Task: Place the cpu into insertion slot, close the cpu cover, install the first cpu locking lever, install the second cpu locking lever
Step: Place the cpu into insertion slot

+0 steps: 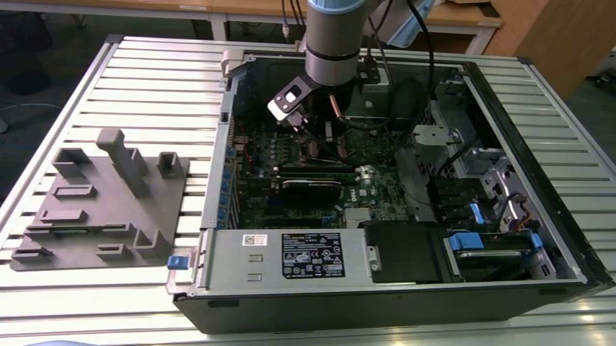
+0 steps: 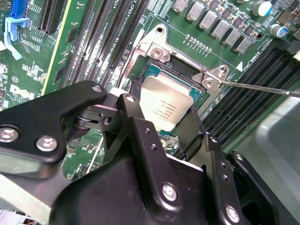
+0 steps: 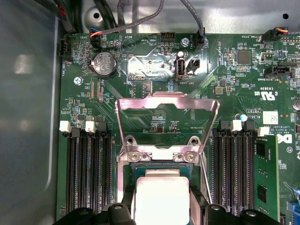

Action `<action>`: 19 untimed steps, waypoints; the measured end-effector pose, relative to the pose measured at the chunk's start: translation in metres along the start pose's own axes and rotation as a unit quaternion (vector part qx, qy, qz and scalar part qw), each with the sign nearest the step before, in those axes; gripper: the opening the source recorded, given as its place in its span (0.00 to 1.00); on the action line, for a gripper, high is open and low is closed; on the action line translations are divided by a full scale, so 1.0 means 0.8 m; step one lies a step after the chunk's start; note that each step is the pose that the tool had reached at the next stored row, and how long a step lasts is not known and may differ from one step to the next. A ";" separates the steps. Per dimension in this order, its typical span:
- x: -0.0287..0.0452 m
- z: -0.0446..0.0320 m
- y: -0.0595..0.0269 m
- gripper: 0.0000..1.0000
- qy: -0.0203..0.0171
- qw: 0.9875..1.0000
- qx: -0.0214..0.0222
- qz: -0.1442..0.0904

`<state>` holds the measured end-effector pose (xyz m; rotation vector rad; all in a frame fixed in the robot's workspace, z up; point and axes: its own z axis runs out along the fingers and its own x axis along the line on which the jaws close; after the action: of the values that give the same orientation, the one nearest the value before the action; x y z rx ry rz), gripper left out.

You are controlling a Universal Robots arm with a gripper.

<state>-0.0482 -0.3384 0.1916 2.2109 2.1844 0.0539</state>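
An open computer case [image 1: 385, 306] lies on a slatted worktop [image 1: 144, 79], with a grey moulded block [image 1: 106, 202] beside it on the exterior view's left. The arm reaches down into the far half of the case, and the gripper [image 1: 304, 133] hangs just above the green board [image 1: 385, 198].

In the second wrist view the gripper [image 2: 164, 119] has its black jaws pinching the cpu [image 2: 166, 101] by two opposite edges, silver top up. The cpu is at the socket [image 2: 151, 49], within its silver rim. Whether it is fully seated or held just above cannot be told.

In the first wrist view the cpu [image 3: 161, 197] sits between the jaws. Beyond it the cover [image 3: 167, 100] stands tilted up on its hinge, open, and the board shows through its cut-out centre. A thin wire lever [image 2: 258, 87] runs out from one corner of the socket over the neighbouring slots. Long black memory slots [image 3: 86, 178] flank the socket on both sides.
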 end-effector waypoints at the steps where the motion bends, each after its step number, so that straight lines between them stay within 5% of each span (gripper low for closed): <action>1: 0.0001 0.0003 0.000 0.54 0.000 1.000 0.000 0.000; 4: 0.0001 0.0004 0.000 0.61 0.000 1.000 0.000 0.000; 12: 0.0000 -0.0023 0.000 0.61 0.000 1.000 0.000 0.000; 19: 0.0001 -0.0219 0.001 0.61 0.000 1.000 0.000 0.000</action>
<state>-0.0481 -0.3384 0.2091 2.2112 2.1845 0.0544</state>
